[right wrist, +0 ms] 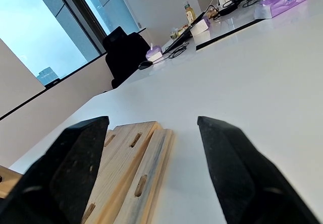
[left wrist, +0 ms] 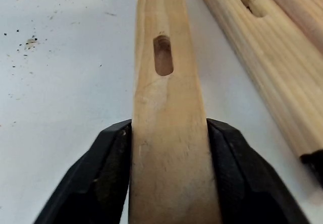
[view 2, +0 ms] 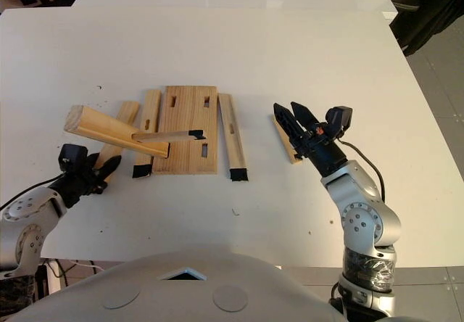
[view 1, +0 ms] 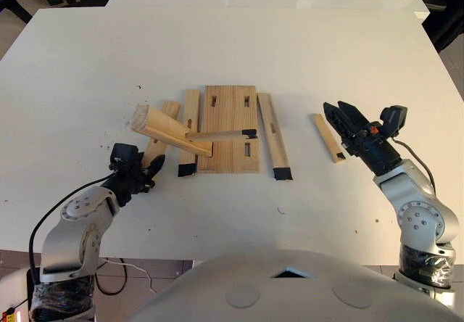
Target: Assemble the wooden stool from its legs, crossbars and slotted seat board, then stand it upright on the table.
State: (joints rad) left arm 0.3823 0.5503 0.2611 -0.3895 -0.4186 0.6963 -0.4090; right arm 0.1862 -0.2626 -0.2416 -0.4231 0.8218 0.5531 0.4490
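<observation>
The left gripper (view 1: 150, 170) is clamped on the near end of a slotted leg (left wrist: 169, 82), one finger on each side. Just ahead of it, a thicker leg (view 1: 168, 128) with a black-tipped crossbar (view 1: 221, 135) in its side stands up from the slotted seat board (view 1: 230, 112). The right gripper (view 1: 336, 109) has its fingers apart, holding nothing, just beside a short loose crossbar (view 1: 328, 138) on the white table (view 1: 290, 54).
</observation>
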